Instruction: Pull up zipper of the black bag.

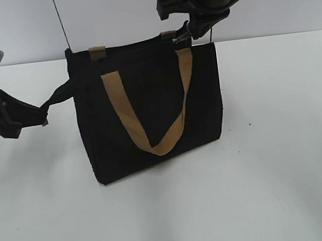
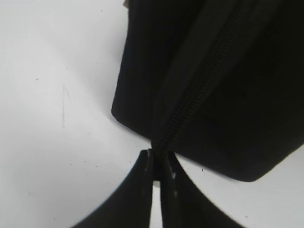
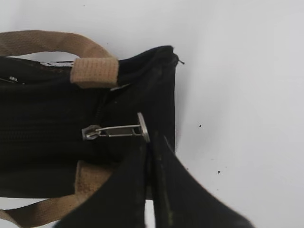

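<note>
The black bag (image 1: 148,110) stands upright on the white table, its tan handle (image 1: 163,140) hanging down the front. The zipper (image 1: 135,46) runs along its top edge. Its silvery pull tab (image 1: 182,36) is near the bag's right end. My right gripper (image 1: 190,31) is above that corner, shut on the round end of the pull tab (image 3: 116,129), as the right wrist view (image 3: 149,145) shows. My left gripper (image 1: 43,115) is shut on the black corner tab (image 1: 59,97) at the bag's left, stretched taut. The left wrist view (image 2: 159,159) shows the zipper line (image 2: 199,90) running away from the jaws.
The white table (image 1: 283,170) lies all around the bag. A thin dark cable (image 1: 59,21) rises behind the bag's left corner. A pale wall stands at the back.
</note>
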You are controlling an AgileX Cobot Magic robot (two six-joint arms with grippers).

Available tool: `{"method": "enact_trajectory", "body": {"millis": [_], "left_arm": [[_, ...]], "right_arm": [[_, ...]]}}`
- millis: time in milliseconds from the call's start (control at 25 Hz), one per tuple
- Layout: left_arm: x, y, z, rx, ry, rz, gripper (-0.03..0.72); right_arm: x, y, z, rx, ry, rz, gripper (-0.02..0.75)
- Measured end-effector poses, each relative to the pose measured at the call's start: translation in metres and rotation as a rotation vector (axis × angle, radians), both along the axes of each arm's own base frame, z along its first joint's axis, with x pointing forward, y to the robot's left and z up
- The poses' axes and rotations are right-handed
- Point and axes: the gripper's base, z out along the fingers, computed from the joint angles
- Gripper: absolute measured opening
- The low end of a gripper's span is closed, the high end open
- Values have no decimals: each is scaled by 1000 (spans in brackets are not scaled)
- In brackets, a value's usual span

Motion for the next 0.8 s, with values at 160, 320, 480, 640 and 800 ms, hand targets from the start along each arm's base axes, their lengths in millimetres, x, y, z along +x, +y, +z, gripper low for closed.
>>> {"method": "enact_trajectory", "body": {"millis": [160,320,480,640,800], "left_arm": [[0,0,0,1,-1,1,21],[2,2,1,-11,-5,31,107],[-1,-1,6,-73,27,61,414],[-5,0,23,-137,44,147,582],[-5,6,53,-77,70,204,577]], "right_arm": [[-1,2,0,10,4,19,-1],[-2,6,3,48,2,133,225],[-10,9,19,131,-17,184,510],[-20,5,37,110,-53,266,565],[-33,-6,56,-20,-107,422,565]]}}
